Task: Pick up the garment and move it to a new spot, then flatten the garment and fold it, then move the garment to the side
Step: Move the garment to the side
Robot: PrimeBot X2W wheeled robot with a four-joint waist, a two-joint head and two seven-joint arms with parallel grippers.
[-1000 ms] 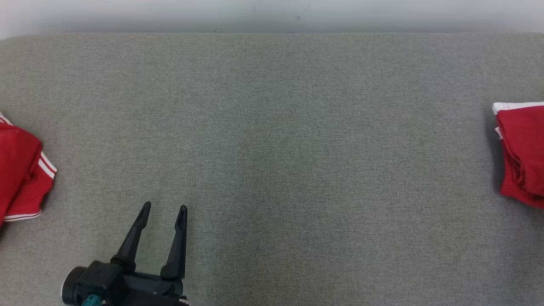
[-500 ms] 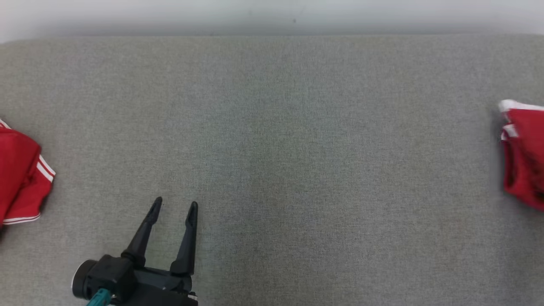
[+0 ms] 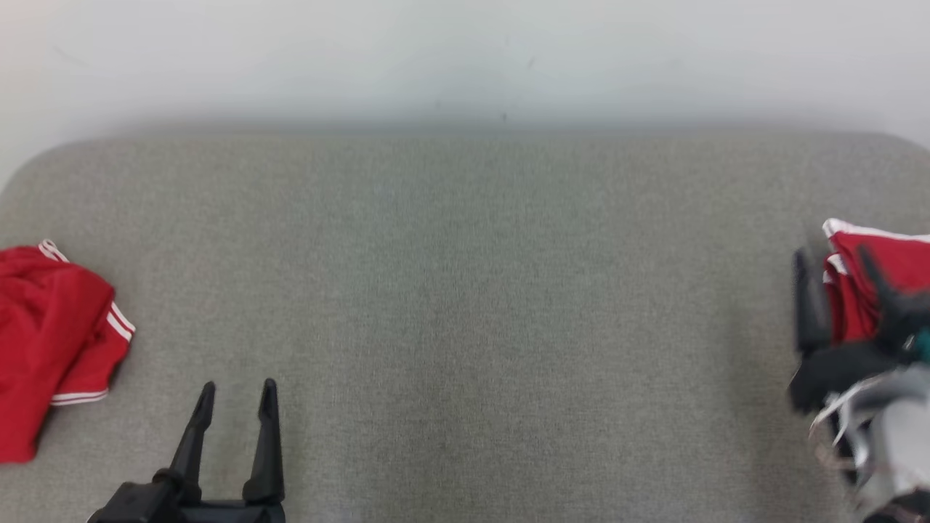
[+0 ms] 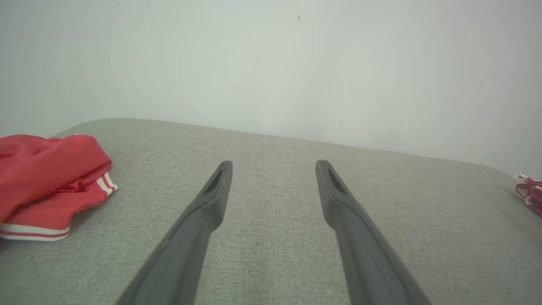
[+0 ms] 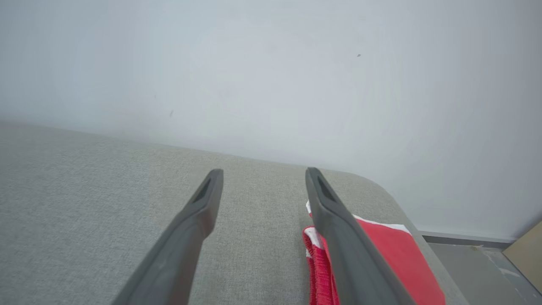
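A folded red garment (image 3: 883, 261) with white trim lies at the right edge of the grey padded surface (image 3: 465, 305). My right gripper (image 3: 832, 256), blurred, is open with its fingers over the garment's near left edge and nothing between them. In the right wrist view the right gripper (image 5: 263, 171) stands open, and the folded garment (image 5: 394, 262) lies under and beside its right finger. A crumpled red garment (image 3: 51, 341) with white stripes lies at the far left. My left gripper (image 3: 236, 392) is open and empty to that garment's right, also seen in the left wrist view (image 4: 274, 164) beside the crumpled garment (image 4: 46, 178).
A pale wall (image 3: 465, 58) runs behind the surface's far edge. The surface's corners are rounded. Past its right end the right wrist view shows grey floor (image 5: 474, 262) and a tan panel (image 5: 527, 250). The left wrist view shows the folded garment (image 4: 528, 191) far right.
The head camera has tilted up, showing more wall. My right gripper has come into view at the right, open, at the folded garment. The left gripper sits lower in view.
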